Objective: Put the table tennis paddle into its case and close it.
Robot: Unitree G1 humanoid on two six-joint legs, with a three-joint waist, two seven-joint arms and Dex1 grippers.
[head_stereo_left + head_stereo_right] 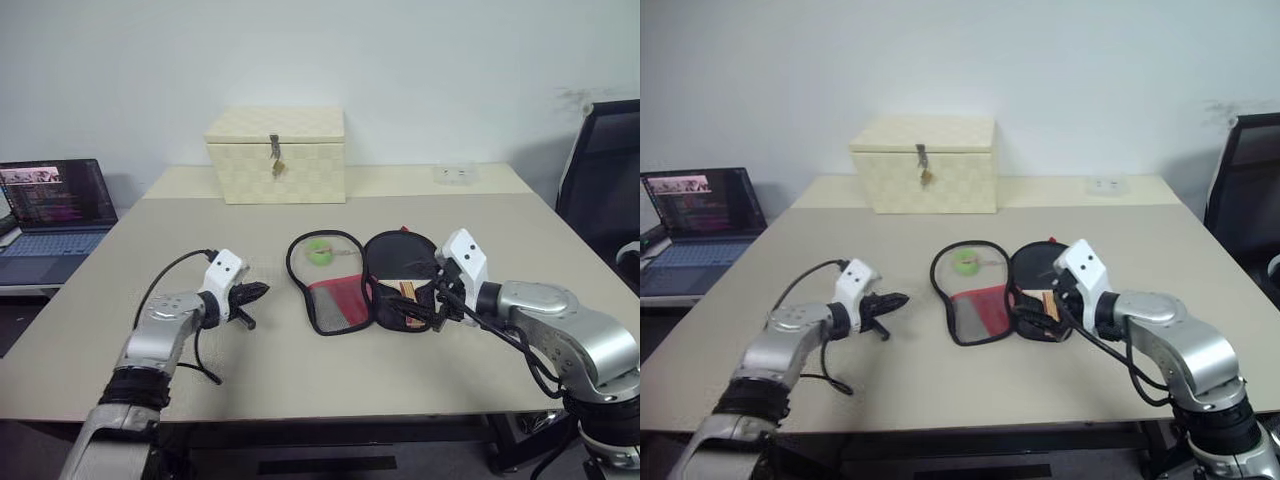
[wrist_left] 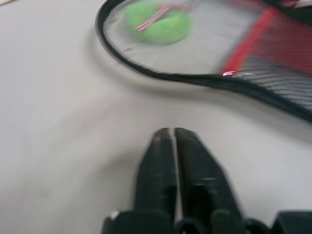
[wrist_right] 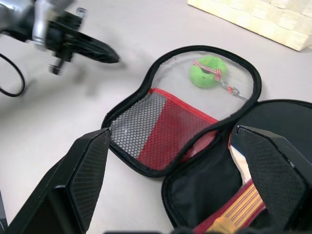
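The case (image 1: 335, 300) lies open on the table, its mesh and red flap spread to the left with a green tag (image 1: 320, 250) on it. The table tennis paddle (image 1: 400, 258) rests in the case's right half, black face up, its striped handle (image 3: 239, 209) pointing toward me. My right gripper (image 3: 170, 131) hovers open over the near edge of that half, fingers (image 3: 87, 170) spread wide above the handle end. Left of the flap and apart from it, my left gripper (image 1: 255, 292) is shut on nothing, just above the table, its fingers (image 2: 173, 146) pointing at the flap's rim.
A cream woven box (image 1: 277, 155) with a metal latch stands at the back of the table (image 1: 300, 370). An open laptop (image 1: 50, 205) sits on a lower surface at the far left. A black chair (image 1: 605, 170) is at the right. A small white object (image 1: 455, 174) lies at the back right.
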